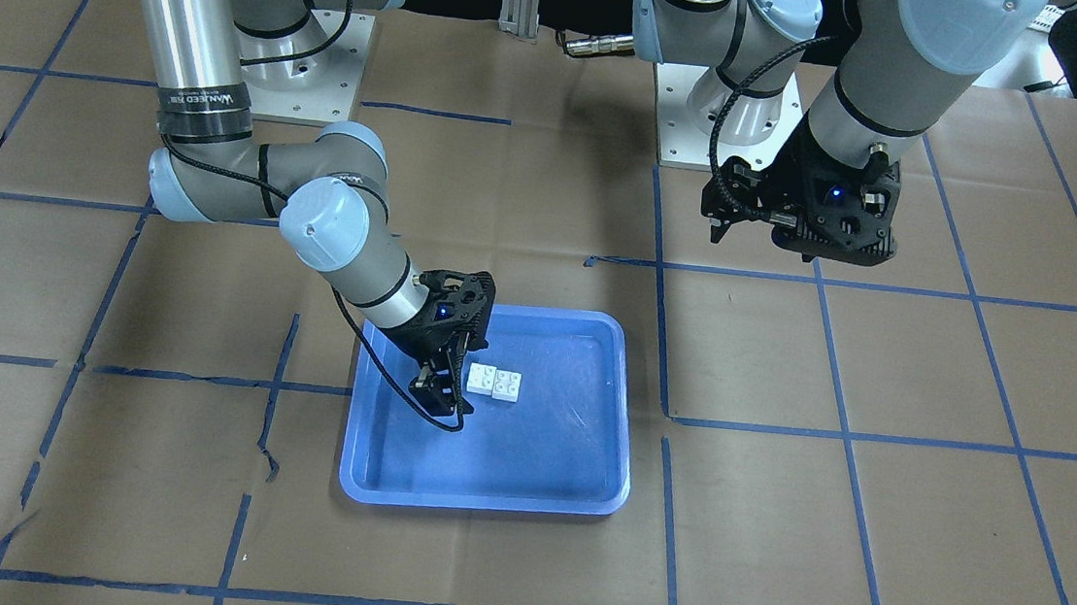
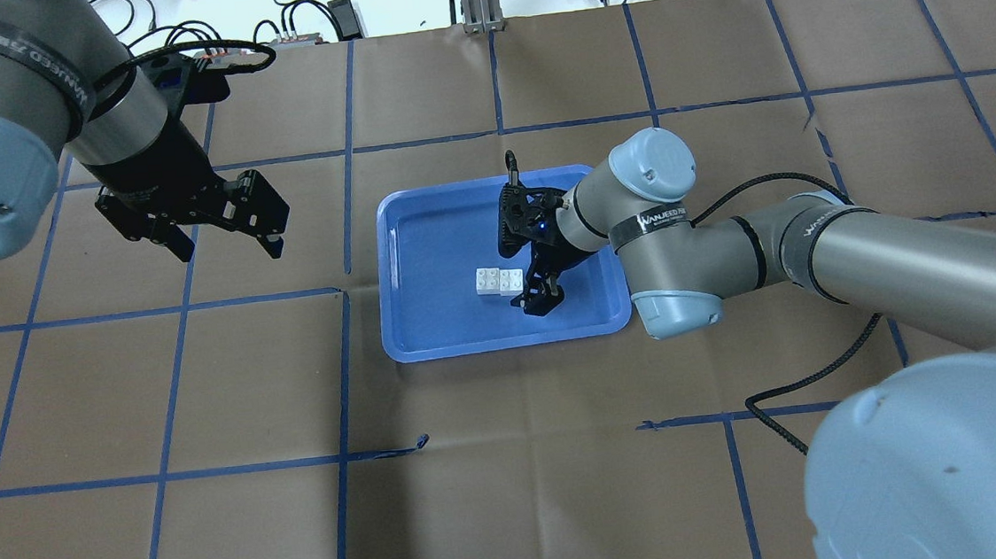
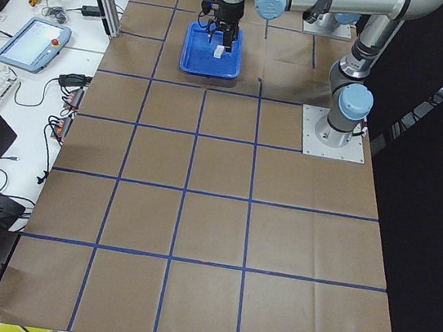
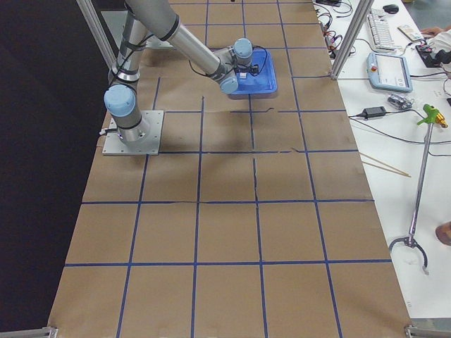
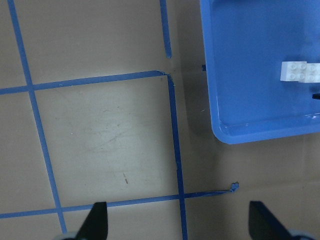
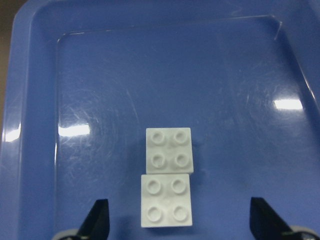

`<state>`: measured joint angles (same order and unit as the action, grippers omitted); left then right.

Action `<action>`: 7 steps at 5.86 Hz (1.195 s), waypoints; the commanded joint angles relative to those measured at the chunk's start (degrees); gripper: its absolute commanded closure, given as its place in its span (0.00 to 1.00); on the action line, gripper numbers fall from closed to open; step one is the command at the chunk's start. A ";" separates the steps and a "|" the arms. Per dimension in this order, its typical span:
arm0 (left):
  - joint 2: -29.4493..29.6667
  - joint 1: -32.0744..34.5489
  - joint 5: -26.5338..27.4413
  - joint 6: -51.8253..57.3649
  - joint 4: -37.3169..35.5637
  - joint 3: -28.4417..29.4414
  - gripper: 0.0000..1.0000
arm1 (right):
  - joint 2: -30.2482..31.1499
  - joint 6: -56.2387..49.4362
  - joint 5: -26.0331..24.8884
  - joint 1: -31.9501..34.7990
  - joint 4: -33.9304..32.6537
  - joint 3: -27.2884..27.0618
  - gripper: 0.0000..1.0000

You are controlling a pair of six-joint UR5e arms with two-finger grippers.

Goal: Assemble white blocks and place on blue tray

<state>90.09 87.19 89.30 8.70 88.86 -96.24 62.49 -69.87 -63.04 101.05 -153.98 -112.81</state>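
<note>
brown paper table (image 2: 516, 509), blue tape grid (image 2: 348, 149); white blocks (image 6: 167, 182): two, four studs each, side by side and touching, on blue tray (image 2: 434, 258) floor just ahead of right gripper (image 2: 537, 297), its fingers spread, empty; placing looks done; joint unclear, seemingly not stacked; left gripper (image 2: 229, 247) spread, empty, well apart from both.
</note>
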 commanded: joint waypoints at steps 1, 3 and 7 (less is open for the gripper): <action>0.00 0.00 0.09 0.00 0.00 0.00 0.01 | 3.14 2.18 -0.76 -0.94 5.92 2.32 0.00; 0.00 0.00 0.09 0.00 0.00 0.00 0.01 | 9.37 2.46 -3.90 -3.82 26.69 8.10 0.00; 0.00 0.00 0.00 0.00 0.00 0.00 0.01 | 20.10 36.90 -21.09 -8.49 47.93 16.11 0.00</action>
<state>90.09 87.19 89.30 8.70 88.86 -96.22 80.02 -42.03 -79.01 93.45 -110.40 -98.10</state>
